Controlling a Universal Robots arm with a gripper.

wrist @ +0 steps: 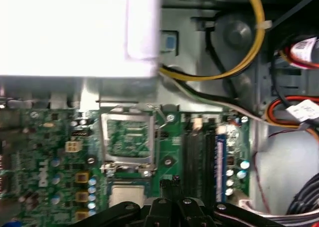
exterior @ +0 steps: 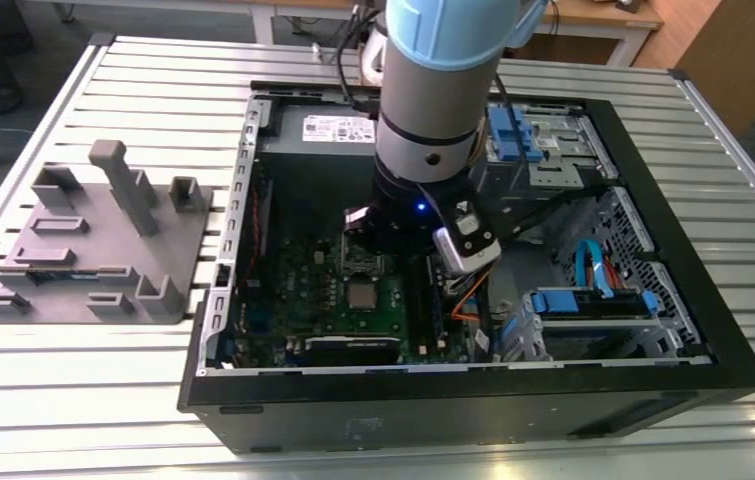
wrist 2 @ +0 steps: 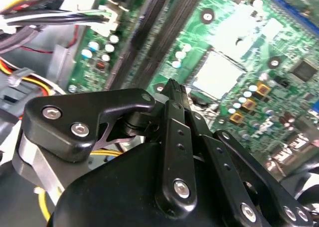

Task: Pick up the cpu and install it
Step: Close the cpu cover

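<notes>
The cpu (exterior: 361,293), a small silvery square, lies flat in its socket on the green motherboard (exterior: 300,300) inside the open computer case. It is also the pale square in both wrist views (wrist 2: 217,74) (wrist: 126,194). The hinged metal socket frame (wrist: 127,140) stands open just beside it. My gripper (wrist 2: 173,86) (wrist: 171,182) hangs low over the board with its black fingers pressed together and nothing between them. It is beside the cpu, on the side of the dark memory slots (wrist: 199,160), and apart from the chip.
The arm's wrist (exterior: 424,215) reaches down into the case (exterior: 484,395). Yellow, red and black cables (wrist: 251,48) and a blue drive bracket (exterior: 591,300) crowd the exterior view's right of the case. A grey plastic fixture (exterior: 84,250) stands on the slatted table (exterior: 70,390) at the exterior view's left.
</notes>
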